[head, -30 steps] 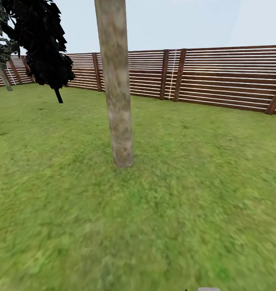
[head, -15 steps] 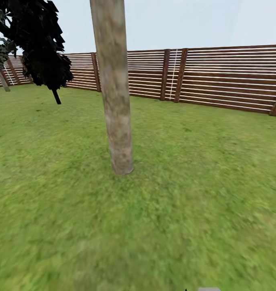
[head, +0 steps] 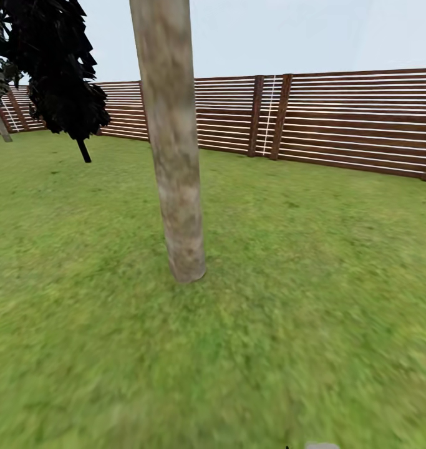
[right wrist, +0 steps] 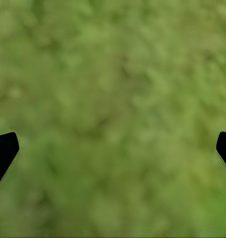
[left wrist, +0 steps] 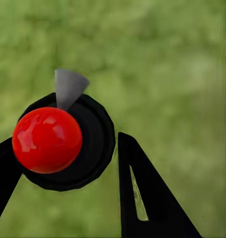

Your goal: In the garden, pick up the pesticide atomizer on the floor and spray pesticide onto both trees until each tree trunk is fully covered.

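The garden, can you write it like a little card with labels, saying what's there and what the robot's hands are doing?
place: a garden with a green grass lawn under a pale sky
closest tree: a thick pale tree trunk standing straight ahead on the grass
other tree: a dark bushy tree further back
edge: a brown slatted wooden fence behind the lawn
left gripper: shut on the atomizer, a black round thing with a shiny red ball on top
right gripper: fingers spread wide, holding nothing, grass below it

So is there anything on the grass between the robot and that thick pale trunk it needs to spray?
Nothing visible. Open lawn runs up to the tree trunk. The dark bushy tree stands off to the left, farther back, and the fence is behind.
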Motion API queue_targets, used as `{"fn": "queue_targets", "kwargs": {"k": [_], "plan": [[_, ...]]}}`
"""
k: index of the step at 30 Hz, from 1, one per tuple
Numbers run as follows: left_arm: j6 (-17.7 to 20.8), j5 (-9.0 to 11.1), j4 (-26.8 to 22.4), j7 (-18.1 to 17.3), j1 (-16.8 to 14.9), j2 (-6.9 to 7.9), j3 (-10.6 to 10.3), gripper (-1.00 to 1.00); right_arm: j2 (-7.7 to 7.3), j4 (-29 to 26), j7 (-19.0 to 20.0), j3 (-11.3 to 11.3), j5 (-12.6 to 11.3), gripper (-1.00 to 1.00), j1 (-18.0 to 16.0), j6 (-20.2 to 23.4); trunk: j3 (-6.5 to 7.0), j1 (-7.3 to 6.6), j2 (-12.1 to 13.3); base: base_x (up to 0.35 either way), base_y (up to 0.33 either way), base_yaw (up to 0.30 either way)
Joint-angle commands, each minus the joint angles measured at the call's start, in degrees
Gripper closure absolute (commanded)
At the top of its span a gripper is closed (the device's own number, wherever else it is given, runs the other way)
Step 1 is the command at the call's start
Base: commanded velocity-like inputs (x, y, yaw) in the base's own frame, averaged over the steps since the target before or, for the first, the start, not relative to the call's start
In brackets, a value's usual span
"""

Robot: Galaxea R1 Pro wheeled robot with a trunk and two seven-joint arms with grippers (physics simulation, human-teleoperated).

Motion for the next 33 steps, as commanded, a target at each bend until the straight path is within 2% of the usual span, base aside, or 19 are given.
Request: {"fn": "queue_targets", "kwargs": {"k": [1,10,15,23,27,29,31,32,33], "plan": [[-0.2,-0.5,0.1,0.3,0.0,0.0,0.1,1.0,0.02,0.0,-0.3,-0.4,0.6,-1.0,0.0,-0.1,-0.05,0.03,0.0,0.338,0.0,0.0],[-0.2,-0.5,0.0,0.3,0.0,0.04,0.1,1.0,0.07,0.0,-0.3,-0.4,0.6,-1.0,0.0,-0.1,-0.05,0.03,0.0,0.338,0.0,0.0],[-0.2,-0.4,-0.1,0.4,0.0,0.09,0.3,1.0,1.17,0.0,-0.2,-0.4,0.6,-1.0,0.0,-0.1,-0.05,0.03,0.0,0.331,0.0,0.0],[-0.2,-0.5,-0.6,0.4,-0.1,0.14,-0.1,1.0,0.81,-0.3,-0.1,-0.4,0.8,-1.0,0.0,-0.2,-0.05,0.03,0.0,0.031,0.0,0.0],[-0.1,-0.7,-0.7,0.3,-0.4,0.48,-0.1,1.0,0.8,-5.9,-0.1,-0.4,0.8,-1.0,0.0,-0.2,-0.05,0.03,0.0,0.0,0.0,0.0],[0.3,-2.2,-2.9,0.3,-1.1,0.42,-1.3,1.0,0.84,-11.8,-0.1,-0.3,0.8,-1.0,0.0,-0.2,-0.05,0.03,0.0,0.0,0.0,0.0],[0.8,-3.6,-6.2,0.1,-1.9,0.19,-2.7,1.0,0.88,-14.9,0.0,-0.3,1.1,-1.0,0.0,-0.2,-0.05,0.03,0.0,0.0,0.0,0.0],[1.1,-4.2,-7.3,-0.2,-2.2,0.17,-3.4,1.0,0.88,-15.9,0.0,-0.2,1.6,-1.0,0.0,-0.2,-0.05,0.03,0.0,0.0,0.0,0.0],[1.9,-5.1,-8.7,-1.1,-2.9,0.24,-4.4,1.0,0.89,-16.8,0.3,0.4,3.9,-1.0,0.0,-0.2,-0.05,0.03,0.0,0.0,0.0,0.0]]}}
